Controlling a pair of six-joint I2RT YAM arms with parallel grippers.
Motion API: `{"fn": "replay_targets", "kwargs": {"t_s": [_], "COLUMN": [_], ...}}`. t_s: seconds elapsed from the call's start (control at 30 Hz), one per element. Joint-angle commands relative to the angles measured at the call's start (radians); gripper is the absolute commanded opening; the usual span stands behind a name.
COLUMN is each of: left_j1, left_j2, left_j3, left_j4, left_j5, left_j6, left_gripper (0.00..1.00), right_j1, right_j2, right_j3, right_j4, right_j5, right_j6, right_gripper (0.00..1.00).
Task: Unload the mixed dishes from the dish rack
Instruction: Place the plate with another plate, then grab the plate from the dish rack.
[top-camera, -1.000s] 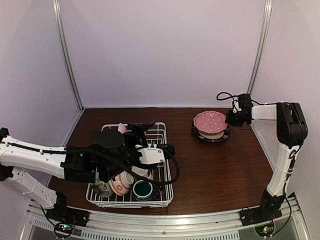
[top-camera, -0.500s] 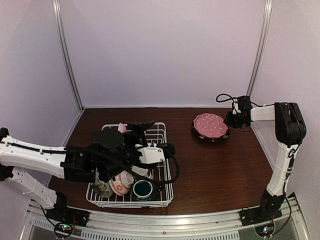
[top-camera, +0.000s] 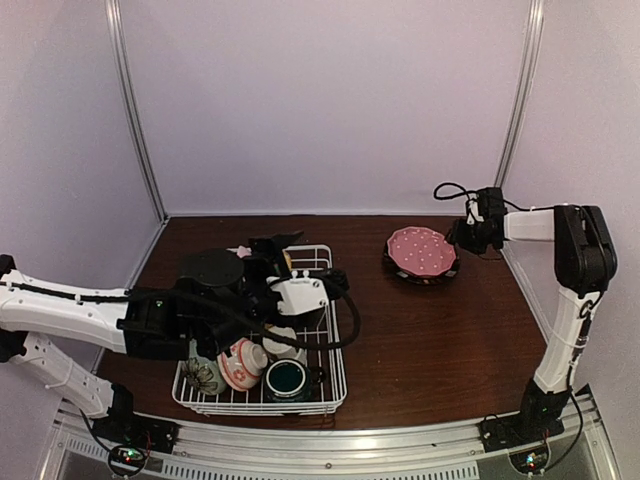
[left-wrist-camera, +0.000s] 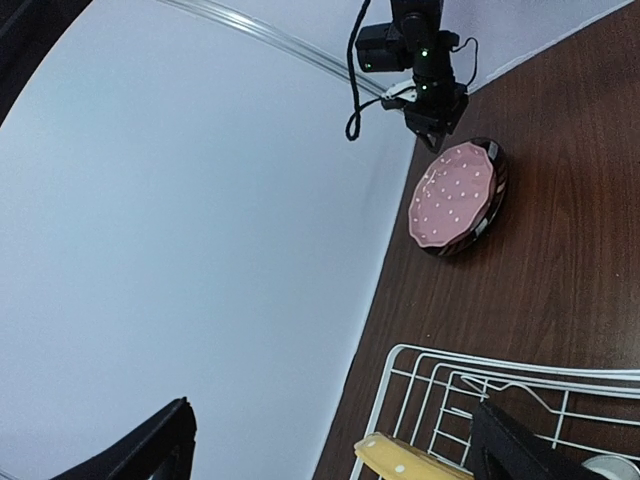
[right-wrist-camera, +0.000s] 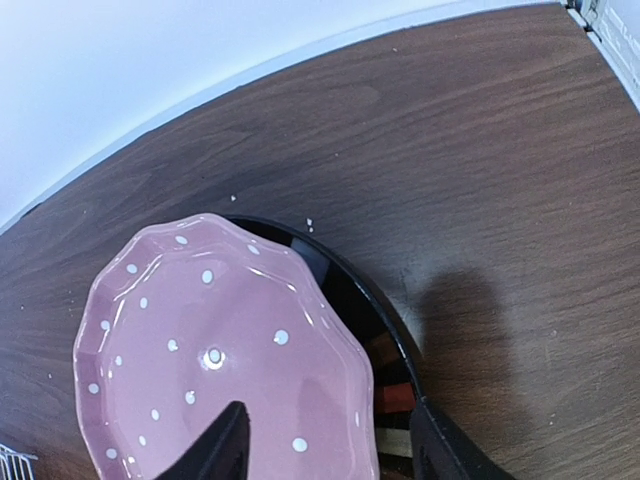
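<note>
The white wire dish rack sits at the front left and holds a floral bowl, a pink-white bowl and a teal mug. My left gripper hovers open over the rack's far end, holding nothing. In the left wrist view its jaws stand wide apart above the rack corner and a yellow plate's edge. At the back right, the pink polka-dot plate lies flat on a black plate. My right gripper is open, its fingers straddling both rims.
Pale walls close in the back and both sides. Bare dark wooden tabletop stretches between the rack and the stacked plates. The right arm's cable loops near the back right corner.
The right gripper's jaws opened and the polka-dot plate dropped from a raised tilt to lie flat on the black plate. The left arm shifted slightly towards the rack's far end.
</note>
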Motion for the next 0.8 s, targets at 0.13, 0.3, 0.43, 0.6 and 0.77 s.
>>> {"fn": "replay_targets", "kwargs": {"t_s": [0.13,0.3,0.43,0.6,0.77], "left_j1": [0.027,0.093,0.159,0.202,0.281], "left_j2": [-0.029,0.024,0.060,0.059,0.082], "left_j3": [0.085,0.275,0.402,0.440,0.455], "left_j4": [-0.017,-0.289,-0.486,-0.548,-0.629], "left_j5": [-0.069,-0.146,-0.078,0.103,0.225], "left_j6": [-0.187,-0.469,-0.657,-0.812,-1.018], "left_gripper": [0.97,0.98,0.97,0.97,0.97], "right_j1": [-0.002,0.014,0.051,0.094,0.151], "right_j2": [-0.155,-0.248,-0.338,-0.449,-0.556], "right_j3": [0.000,0.002,-0.002,0.000,-0.011], "right_j4": [-0.052,-0.099,-0.130,-0.194,-0.226], "right_j5": [-0.003,-0.037,-0.032,-0.028,-0.010], "right_j6": [-0.016,-0.018,-0.036,-0.054,-0.061], "right_gripper": [0.66,0.71,0.89,0.91,0.93]}}
